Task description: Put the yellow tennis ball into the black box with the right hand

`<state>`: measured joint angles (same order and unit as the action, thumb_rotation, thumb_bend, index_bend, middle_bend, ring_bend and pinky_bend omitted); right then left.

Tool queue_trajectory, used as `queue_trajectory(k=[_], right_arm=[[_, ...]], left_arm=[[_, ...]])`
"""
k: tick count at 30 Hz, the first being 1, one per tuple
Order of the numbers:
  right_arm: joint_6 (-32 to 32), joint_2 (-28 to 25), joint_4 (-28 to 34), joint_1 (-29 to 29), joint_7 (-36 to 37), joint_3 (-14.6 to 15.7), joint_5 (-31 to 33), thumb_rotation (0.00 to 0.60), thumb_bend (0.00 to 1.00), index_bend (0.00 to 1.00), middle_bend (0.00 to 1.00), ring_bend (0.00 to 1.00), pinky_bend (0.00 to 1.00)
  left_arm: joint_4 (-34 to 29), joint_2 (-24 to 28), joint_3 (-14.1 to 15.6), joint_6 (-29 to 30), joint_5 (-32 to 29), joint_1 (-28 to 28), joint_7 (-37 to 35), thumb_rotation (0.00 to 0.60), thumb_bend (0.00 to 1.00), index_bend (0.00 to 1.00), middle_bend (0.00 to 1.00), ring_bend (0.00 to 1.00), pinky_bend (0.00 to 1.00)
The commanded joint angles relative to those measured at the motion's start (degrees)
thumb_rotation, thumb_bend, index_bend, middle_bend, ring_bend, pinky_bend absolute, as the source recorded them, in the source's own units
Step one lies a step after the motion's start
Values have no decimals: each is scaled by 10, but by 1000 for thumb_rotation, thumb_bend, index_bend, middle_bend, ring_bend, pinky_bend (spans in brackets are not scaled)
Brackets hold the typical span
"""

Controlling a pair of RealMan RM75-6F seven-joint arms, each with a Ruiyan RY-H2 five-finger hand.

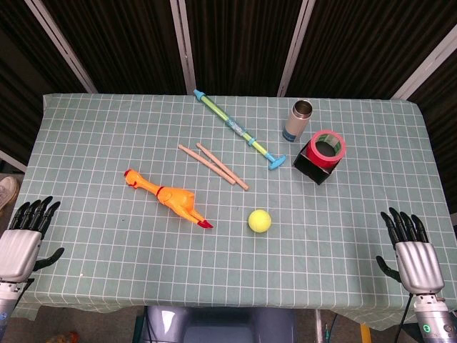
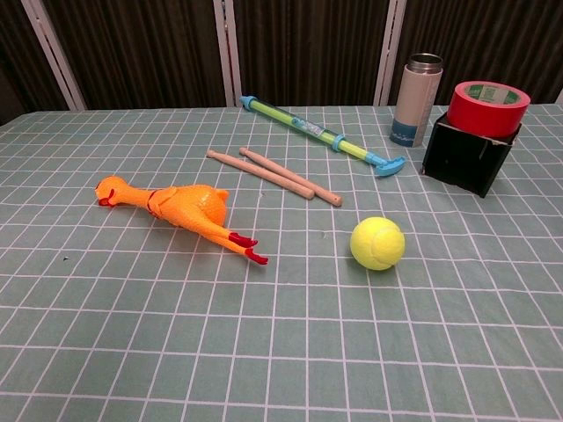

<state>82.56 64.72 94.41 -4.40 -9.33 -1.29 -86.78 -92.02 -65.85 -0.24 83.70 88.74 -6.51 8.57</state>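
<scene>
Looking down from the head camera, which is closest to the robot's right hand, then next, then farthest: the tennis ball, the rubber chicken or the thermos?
From the right hand:
1. Tennis ball, mid-table, toward that hand's side.
2. Thermos, far edge, behind the black box.
3. Rubber chicken, left of the ball.

Left hand (image 1: 20,239) lower left, right hand (image 1: 413,254) lower right; both palms down, fingers spread, holding nothing.

Flask (image 2: 415,99): I see a blue band low on its side, but the print on it is too small for me to read.
Tape roll (image 2: 486,105): green inner core carries faint marks, unreadable.
Elsewhere: I find no legible text, number or sign.
</scene>
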Motion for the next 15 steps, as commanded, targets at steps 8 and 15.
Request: queue_trajectory(k=[8,15], right_arm=[[0,-2,3,-1,4,8,-15,600,304,0,0,0,1],[15,33,-3,-4,109,35,-85,600,307,110,150,255,457]], left_arm=[[-7,0,-2,3,1,0,9,600,178,0,0,0,0],[-20,4,12,17,32,5,15,600,178,0,0,0,0]])
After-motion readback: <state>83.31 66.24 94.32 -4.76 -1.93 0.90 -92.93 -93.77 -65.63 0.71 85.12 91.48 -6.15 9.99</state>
